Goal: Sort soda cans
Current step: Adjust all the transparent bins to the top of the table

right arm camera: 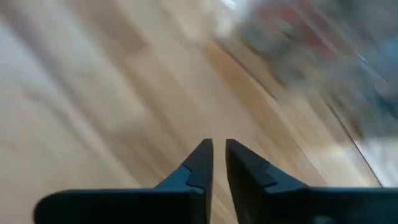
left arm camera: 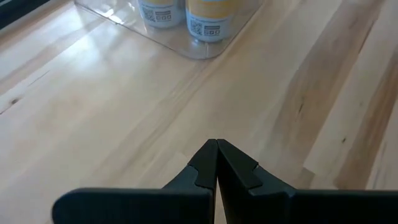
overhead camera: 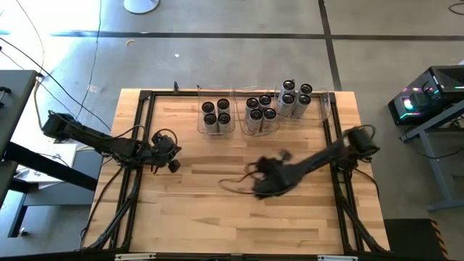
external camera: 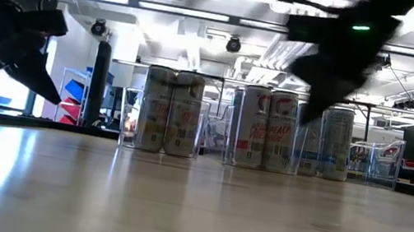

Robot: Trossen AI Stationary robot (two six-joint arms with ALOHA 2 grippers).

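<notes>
The soda cans stand upright in three clear bins along the table's far side: a left group, a middle group and a right group. The low view shows them as silver cans behind clear walls. My left gripper hovers at the table's left, shut and empty, pointing toward the left bin's yellow-labelled cans. My right gripper is a blurred shape above the table's middle. A narrow gap shows between its fingertips, with only bare wood behind it.
A black frame runs along the table's left, right and far edges. Cables trail from both arms over the wood. The near half of the table is bare wood. Around the table are a concrete floor and a machine at the right.
</notes>
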